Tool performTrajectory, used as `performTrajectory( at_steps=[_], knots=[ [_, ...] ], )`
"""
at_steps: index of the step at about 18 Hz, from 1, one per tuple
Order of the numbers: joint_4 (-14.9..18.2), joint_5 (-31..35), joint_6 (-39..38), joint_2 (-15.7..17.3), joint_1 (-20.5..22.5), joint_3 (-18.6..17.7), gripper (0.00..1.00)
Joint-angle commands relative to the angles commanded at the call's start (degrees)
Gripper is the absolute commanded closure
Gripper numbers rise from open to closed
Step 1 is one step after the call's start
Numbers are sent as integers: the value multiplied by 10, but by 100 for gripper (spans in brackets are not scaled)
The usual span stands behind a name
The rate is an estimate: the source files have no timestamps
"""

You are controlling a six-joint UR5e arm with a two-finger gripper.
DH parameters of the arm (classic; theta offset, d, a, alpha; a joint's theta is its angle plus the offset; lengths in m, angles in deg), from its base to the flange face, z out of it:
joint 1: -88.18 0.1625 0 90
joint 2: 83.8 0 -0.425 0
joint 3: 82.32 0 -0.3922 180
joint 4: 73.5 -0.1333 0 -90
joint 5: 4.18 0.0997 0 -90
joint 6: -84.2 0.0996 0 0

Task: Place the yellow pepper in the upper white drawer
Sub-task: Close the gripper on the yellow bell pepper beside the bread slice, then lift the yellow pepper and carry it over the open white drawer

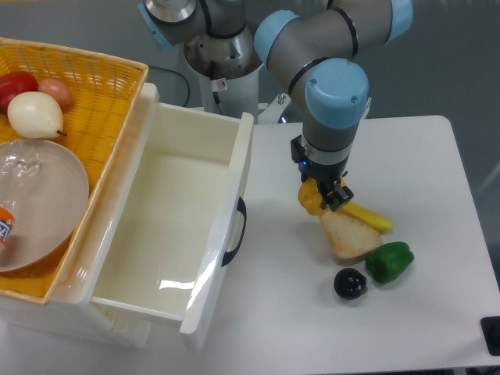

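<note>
While claw (324, 195) grips yellow pepper (310, 197), white table (437, 172), open upper white drawer (180, 226), grey floor

The arm (328, 55) points straight down, hand (326, 197) closed.

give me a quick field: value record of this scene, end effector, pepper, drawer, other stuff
end effector: over the table right of the drawer, fingers around the yellow pepper
yellow pepper: between the fingers; lifted clear of the table
upper white drawer: pulled open, nothing inside
table: bread slice, banana, green pepper, dark round fruit
yellow wicker basket: left of the drawer, holds a plate and some produce
</note>
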Motion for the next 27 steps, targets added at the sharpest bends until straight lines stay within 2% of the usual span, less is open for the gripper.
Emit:
performTrajectory(
  at_steps=[10, 15, 18, 23, 27],
  knots=[
    [4, -37, -29, -2, 10, 18, 93],
    [5, -90, -91, 4, 9, 21, 93],
    [12, -131, -128, 32, 10, 19, 93],
    [32, -171, -190, 40, 4, 23, 93],
    [41, -223, -224, 69, 16, 25, 93]
  ],
)
